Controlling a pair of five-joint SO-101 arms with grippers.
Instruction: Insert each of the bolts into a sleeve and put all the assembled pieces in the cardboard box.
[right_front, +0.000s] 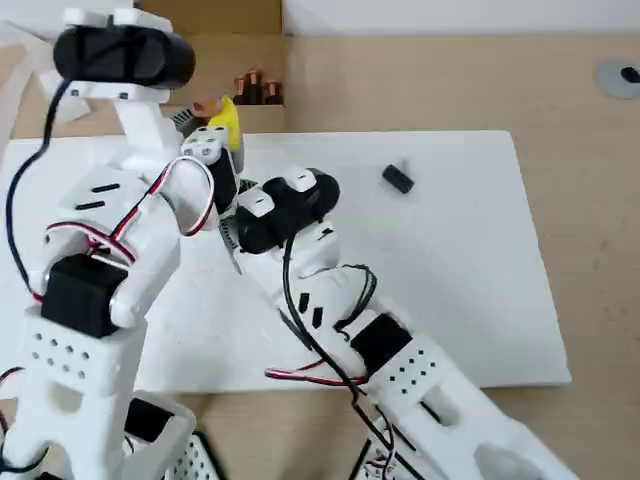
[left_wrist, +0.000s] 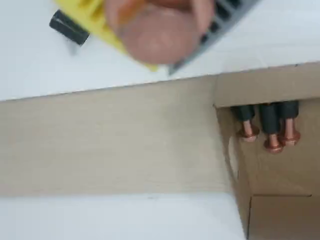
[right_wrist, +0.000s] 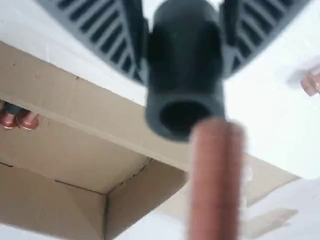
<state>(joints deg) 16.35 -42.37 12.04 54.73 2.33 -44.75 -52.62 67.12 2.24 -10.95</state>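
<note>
Copper bolt (right_wrist: 215, 175), threaded, has its tip at the open mouth of the black sleeve (right_wrist: 185, 75), which the right pincer (right_wrist: 185, 50) pinches. Left pincer (left_wrist: 160, 30) clamps the bolt's rounded head. Three assembled pieces (left_wrist: 270, 127) sit together in the cardboard box (left_wrist: 280, 215).

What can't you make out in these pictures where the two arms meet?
Right wrist view: whether the copper-coloured metal bolt has entered the black cylindrical sleeve; the bolt is a blur in front of the sleeve's mouth.
High view: that same joint; the arms' white-and-black wrists cover it.
Left wrist view: the bolt's near end, blurred and cut by the picture's edge.
Right wrist view: a small copper piece, cut by the edge, too little to identify.
</note>
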